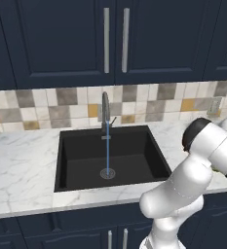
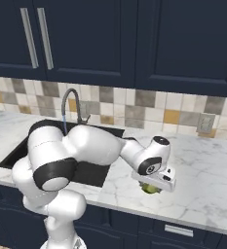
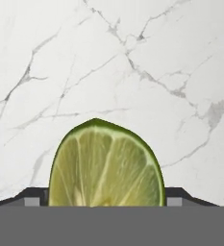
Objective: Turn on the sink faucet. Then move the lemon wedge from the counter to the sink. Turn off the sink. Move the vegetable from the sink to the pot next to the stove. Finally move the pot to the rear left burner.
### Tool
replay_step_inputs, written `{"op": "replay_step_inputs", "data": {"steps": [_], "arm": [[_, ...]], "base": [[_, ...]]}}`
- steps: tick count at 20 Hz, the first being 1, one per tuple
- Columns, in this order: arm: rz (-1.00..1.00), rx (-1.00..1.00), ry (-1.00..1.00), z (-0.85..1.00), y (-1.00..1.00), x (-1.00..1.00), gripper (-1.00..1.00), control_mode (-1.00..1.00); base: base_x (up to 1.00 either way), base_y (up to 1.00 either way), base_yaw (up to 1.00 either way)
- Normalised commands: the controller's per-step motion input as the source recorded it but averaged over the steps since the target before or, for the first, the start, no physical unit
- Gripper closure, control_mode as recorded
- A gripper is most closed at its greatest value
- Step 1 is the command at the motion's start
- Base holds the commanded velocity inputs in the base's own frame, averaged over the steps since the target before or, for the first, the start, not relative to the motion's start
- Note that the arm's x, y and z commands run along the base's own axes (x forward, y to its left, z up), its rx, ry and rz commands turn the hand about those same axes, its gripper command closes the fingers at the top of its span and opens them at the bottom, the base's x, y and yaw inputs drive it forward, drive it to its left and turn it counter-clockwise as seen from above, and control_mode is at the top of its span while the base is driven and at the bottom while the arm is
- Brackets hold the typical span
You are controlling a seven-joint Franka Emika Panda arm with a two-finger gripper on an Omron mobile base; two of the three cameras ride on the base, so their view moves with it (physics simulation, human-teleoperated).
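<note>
straddling the lemon wedge (image 3: 106,163) with fingers (image 3: 34,196) set wide at either flank and no firm pinch to be seen, the gripper (image 2: 151,187) risks the rounded slice squirting sideways or tipping on its rind as the tips meet it. going left to right along the counter (image 1: 22,170): the sink (image 1: 134,146) holds running water from the sink faucet (image 1: 105,109), then bare marble, then the wedge near the front edge, with nothing i can see barring the carry back.
</note>
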Motion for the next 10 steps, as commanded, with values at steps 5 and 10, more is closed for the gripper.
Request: {"op": "replay_step_inputs", "data": {"steps": [5,10], "arm": [[0.03,-0.03,-0.06,0.43,0.75,-0.02,1.00,-1.00],[0.02,-0.06,0.00,0.38,1.00,0.01,1.00,-1.00]], "base": [[0.00,0.00,0.00],[0.00,0.00,0.00]]}}
